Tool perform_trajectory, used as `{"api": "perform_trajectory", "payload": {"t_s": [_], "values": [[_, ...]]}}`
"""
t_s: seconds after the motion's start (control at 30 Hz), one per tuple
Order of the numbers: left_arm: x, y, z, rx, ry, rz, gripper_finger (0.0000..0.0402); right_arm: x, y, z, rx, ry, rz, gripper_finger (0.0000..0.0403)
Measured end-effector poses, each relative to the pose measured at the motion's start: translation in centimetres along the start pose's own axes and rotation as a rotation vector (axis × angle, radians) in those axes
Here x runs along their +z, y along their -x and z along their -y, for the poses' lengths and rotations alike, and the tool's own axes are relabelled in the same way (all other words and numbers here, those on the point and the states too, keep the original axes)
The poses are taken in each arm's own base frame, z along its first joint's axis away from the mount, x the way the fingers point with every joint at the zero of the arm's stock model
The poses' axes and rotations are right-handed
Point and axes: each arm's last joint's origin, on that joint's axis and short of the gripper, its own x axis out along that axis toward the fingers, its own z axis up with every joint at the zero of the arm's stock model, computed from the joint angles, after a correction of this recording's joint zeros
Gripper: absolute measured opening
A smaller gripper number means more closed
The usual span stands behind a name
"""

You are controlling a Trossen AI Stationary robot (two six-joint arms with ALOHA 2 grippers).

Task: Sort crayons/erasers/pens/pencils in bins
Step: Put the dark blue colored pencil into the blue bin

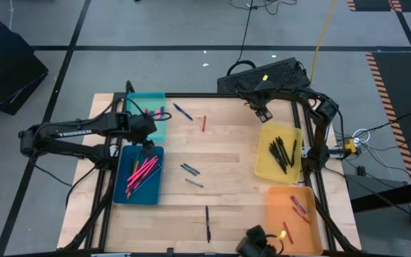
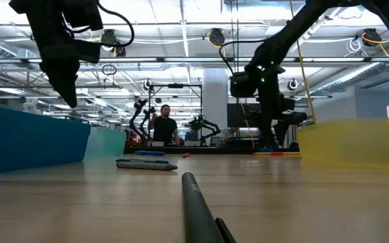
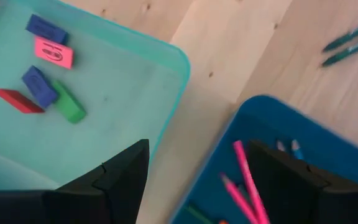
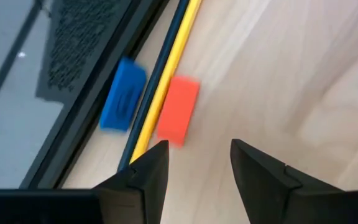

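right gripper (image 4: 194, 165) open, empty, at table's far right edge | small orange-red block eraser (image 4: 178, 110) just ahead, beside yellow pencil (image 4: 165, 81), long axis along approach | left gripper (image 3: 194, 177) open between teal (image 3: 166, 56) and blue (image 3: 263, 109) plastic bins

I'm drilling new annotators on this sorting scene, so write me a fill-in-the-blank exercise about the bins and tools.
1. The pink pencils lie in the dark ____ bin.
2. The erasers seen past the left tool lie in the ____ bin.
3. The black pens lie in the ____ bin.
4. Ahead of the right tool, a blue eraser and a ____ eraser lie beside a yellow pencil.

Missing words: blue; teal; yellow; red
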Motion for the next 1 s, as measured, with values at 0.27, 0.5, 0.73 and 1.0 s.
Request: {"api": "perform_trajectory", "payload": {"t_s": [0.27, 0.5, 0.73, 1.0], "values": [[0.1, 0.5, -0.9, 0.004, -0.173, 0.009, 0.0271, -2.5, -1.4, -0.9, 0.099, 0.037, -0.013, 0.0137], [0.1, 0.5, -1.0, -0.019, -0.197, 0.007, 0.0271, -3.4, -1.9, -2.2, 0.128, 0.045, -0.011, 0.0114], [0.1, 0.5, -1.0, -0.025, -0.197, 0.007, 0.0271, -1.4, -1.8, -3.7, 0.150, 0.058, 0.035, 0.0098], [0.1, 0.5, -1.0, -0.025, -0.161, 0.007, 0.0271, -1.5, -3.2, -4.3, 0.063, 0.131, 0.036, 0.0090]]}}
